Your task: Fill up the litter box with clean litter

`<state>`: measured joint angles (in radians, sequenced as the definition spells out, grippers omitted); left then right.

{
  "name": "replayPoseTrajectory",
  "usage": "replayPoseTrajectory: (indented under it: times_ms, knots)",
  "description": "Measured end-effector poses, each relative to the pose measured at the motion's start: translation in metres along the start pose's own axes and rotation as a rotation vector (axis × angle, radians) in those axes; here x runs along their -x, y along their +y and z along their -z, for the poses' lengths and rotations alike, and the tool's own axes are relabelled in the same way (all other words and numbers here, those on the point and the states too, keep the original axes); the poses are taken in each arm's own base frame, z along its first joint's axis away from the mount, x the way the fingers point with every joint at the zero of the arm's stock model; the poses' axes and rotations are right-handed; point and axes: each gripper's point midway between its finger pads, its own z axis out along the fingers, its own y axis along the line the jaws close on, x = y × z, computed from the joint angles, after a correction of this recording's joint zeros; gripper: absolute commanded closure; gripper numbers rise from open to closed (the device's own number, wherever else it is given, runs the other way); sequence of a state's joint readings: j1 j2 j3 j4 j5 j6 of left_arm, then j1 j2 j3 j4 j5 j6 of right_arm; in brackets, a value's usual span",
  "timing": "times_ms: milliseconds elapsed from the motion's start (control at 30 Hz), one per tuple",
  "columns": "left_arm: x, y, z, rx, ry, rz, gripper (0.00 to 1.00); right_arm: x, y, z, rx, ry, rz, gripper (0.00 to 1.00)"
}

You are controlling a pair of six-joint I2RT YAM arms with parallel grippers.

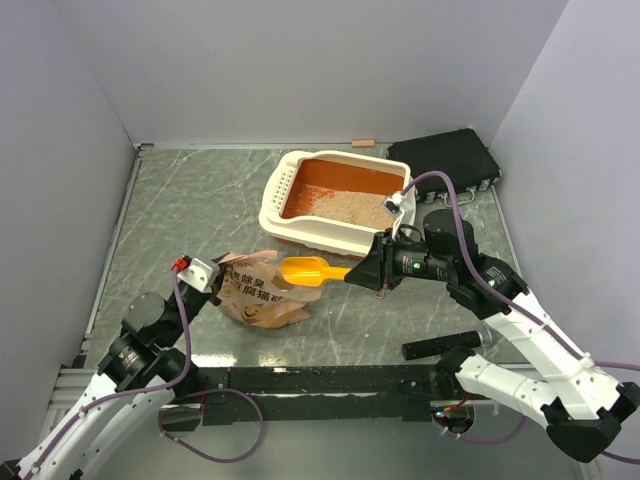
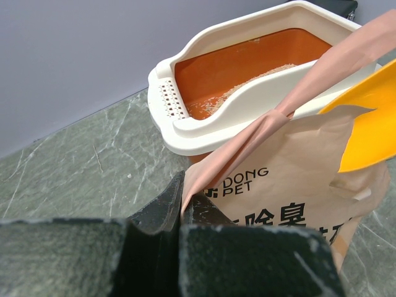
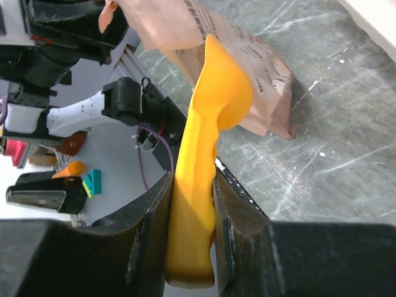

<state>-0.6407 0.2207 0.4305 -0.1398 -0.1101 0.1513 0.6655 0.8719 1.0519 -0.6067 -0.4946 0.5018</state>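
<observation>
Your left gripper (image 1: 218,276) is clamped tight on the top edge of the crumpled tan paper bag (image 1: 256,292). From the left wrist you can see a pinkish-tan flap of the bag (image 2: 291,192) running diagonally up to the right from between the black fingers (image 2: 154,216).

Just above that pinch the bag reads "DONG PET" in dark print. Below it are large Chinese characters, of which "除臭" is legible before the fingers cut off the rest. The top view shows more dark characters across the bag's face, including "腐猫".

Your right gripper (image 1: 347,273) grips the handle of the orange-yellow scoop (image 1: 305,270). The right wrist view shows the handle (image 3: 197,185) squeezed between both fingers (image 3: 151,213), with the bowl end against the bag (image 3: 247,49). The bowl is empty.

The litter box (image 1: 272,205) sits on the grey marbled table (image 1: 170,200), beyond the bag and scoop. Its slotted short side faces the left wall, and the black case (image 1: 445,155) lies just past its right end.

The clean litter (image 1: 352,208) is a beige heap in the near-right part of the box. The orange floor is bare along the far side and toward the slots. From the left wrist, the litter (image 2: 260,79) shows as a thin pale band behind the cream rim (image 2: 204,127).
</observation>
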Motion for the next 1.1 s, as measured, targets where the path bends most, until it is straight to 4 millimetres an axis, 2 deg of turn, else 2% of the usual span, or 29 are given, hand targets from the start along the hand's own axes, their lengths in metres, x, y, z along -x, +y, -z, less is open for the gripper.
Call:
replayPoseTrajectory:
  times_ms: [433,733,933,1100]
  knots:
    - [0.001,-0.004,0.0,-0.024,-0.004,-0.001,0.99,-0.015,0.001,-0.01,0.037,0.091,0.039,1.0]
    - [0.0,-0.012,0.0,-0.07,-0.006,-0.001,0.99,-0.027,-0.014,-0.041,0.022,0.214,0.029,1.0]
    - [-0.001,-0.017,-0.001,-0.098,-0.001,-0.002,0.99,-0.027,-0.016,-0.068,0.022,0.295,-0.008,1.0]
    - [-0.001,-0.019,-0.002,-0.104,0.002,0.006,0.99,-0.028,-0.016,-0.081,-0.021,0.34,-0.036,1.0]
